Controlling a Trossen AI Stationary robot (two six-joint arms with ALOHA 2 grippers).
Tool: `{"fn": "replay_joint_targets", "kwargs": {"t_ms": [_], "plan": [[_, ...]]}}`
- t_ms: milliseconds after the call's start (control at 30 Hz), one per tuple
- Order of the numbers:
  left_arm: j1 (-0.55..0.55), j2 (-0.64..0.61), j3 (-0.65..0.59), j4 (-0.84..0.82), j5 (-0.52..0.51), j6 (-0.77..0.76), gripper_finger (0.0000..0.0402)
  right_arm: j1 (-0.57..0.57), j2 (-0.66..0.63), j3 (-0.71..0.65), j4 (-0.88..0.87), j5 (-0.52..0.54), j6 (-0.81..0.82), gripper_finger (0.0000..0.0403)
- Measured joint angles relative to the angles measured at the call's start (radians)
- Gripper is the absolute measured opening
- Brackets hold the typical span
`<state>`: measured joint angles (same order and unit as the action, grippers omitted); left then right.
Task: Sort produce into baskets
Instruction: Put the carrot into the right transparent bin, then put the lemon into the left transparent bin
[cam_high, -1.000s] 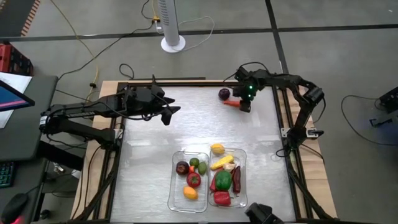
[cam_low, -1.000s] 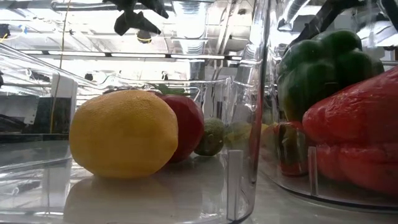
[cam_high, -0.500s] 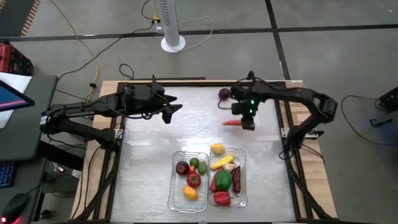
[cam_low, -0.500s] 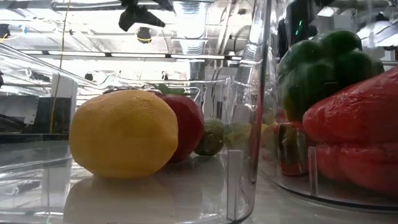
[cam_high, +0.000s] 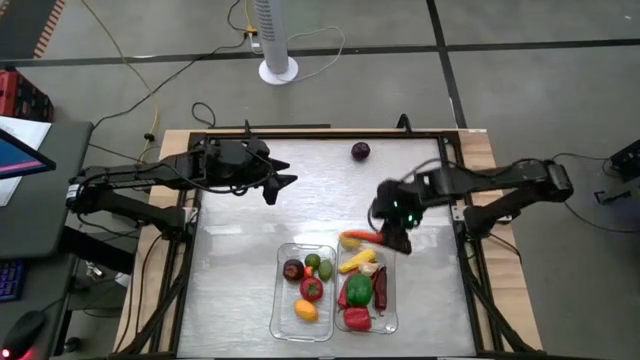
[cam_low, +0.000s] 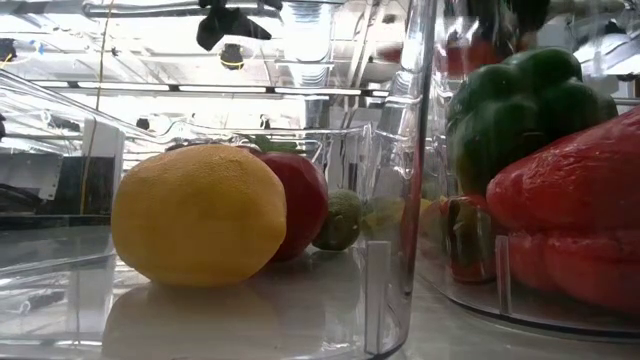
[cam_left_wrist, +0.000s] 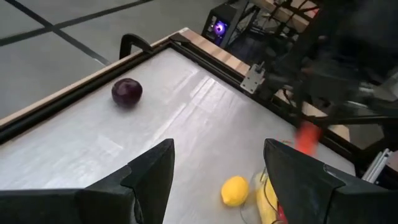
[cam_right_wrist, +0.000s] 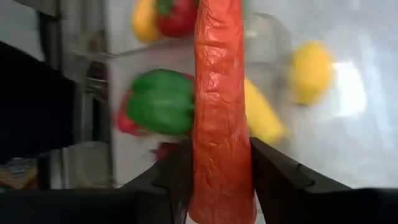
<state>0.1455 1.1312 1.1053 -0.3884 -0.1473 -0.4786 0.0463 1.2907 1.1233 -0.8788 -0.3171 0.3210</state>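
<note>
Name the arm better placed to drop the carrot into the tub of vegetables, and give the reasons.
Right. The right gripper already holds the carrot between its fingers, right over the far end of the right tub. The left gripper hangs open and empty, far back over the table.

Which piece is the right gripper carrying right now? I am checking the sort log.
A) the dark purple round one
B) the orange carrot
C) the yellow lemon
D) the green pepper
B: the right gripper holds the orange carrot between its fingers above the right-hand tub, while the purple piece lies alone on the table.
</note>
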Motion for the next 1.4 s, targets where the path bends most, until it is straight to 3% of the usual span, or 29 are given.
{"fn": "replay_joint_targets", "kwargs": {"t_ms": [200, 367, 567, 833, 1133, 1400], "plan": [[0.000, 0.031, 0.000, 0.003, 0.022, -0.004, 0.0233, 0.160, 0.043, 0.001, 0.130, 0.078, 0.162, 0.0188], [-0.005, 0.035, 0.000, 0.014, 0.069, -0.002, 0.0233, 0.173, 0.091, 0.001, 0.127, 0.082, 0.217, 0.0240], [-0.021, 0.053, 0.000, 0.010, 0.125, 0.022, 0.0237, 0.120, 0.100, 0.003, 0.106, 0.034, 0.240, 0.0291], [-0.027, 0.095, 0.000, 0.010, 0.150, -0.018, 0.0237, -0.021, 0.135, 0.057, 0.111, 0.089, 0.226, 0.0294], [-0.054, 0.104, -0.001, 0.018, 0.195, -0.037, 0.0238, -0.147, 0.351, 0.111, 0.113, 0.126, 0.112, 0.0295], [-0.093, 0.048, -0.001, -0.002, 0.194, -0.046, 0.0238, -0.151, 0.507, 0.227, 0.035, 0.109, 0.010, 0.0295]]}}
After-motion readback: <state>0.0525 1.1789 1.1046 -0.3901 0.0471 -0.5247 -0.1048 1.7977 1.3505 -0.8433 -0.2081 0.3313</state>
